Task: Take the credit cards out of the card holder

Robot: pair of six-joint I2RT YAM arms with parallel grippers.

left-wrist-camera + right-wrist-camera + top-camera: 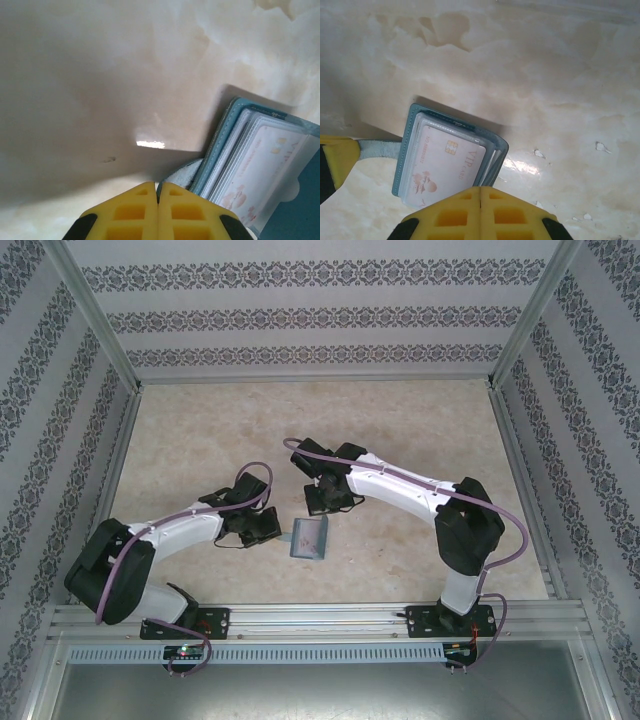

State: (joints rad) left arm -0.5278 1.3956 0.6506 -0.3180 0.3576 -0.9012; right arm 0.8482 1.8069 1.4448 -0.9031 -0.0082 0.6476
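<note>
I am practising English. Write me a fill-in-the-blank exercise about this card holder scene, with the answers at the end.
The teal card holder lies ___, not folded. The top card bears the letters ___. The left end effector, pinching the closure tab, and the right end effector are both ___. Missing words: open; VIP; shut.

The left arm point(175, 530) and right arm point(400, 485) wear white shells, black joints, looping purple cables point(255, 472); yellow pincer fingers point(150, 202) have square hollows.
</note>
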